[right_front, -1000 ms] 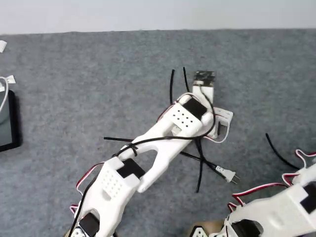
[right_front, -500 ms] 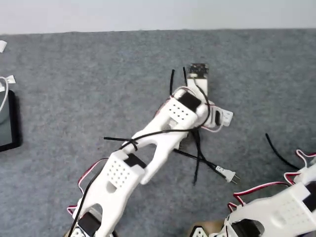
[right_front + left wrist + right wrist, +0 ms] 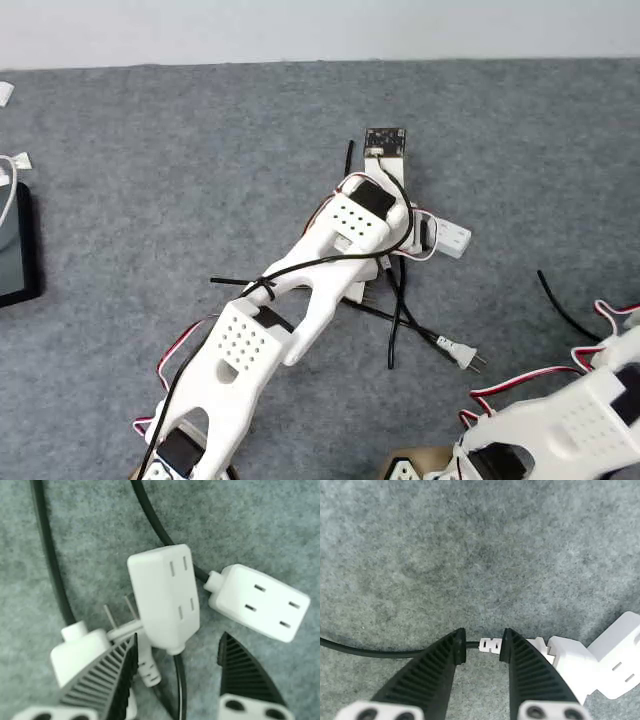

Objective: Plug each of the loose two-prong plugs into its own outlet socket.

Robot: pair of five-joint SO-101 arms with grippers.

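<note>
High view. Student: On the grey surface, what does the left arm need for this step?
Tutor: Probably a grasp on the loose plug by its body, not its cord, with prongs squared to the slots. The light outlet block may slide, so press slowly.
Student: And where does the plug lie?
Tutor: Left wrist view: the left gripper has its fingers partly open, straddling that block's end. The plug lies just beside one finger, prongs bare. The right gripper holds its fingers narrowly parted over a cord collar.
</note>
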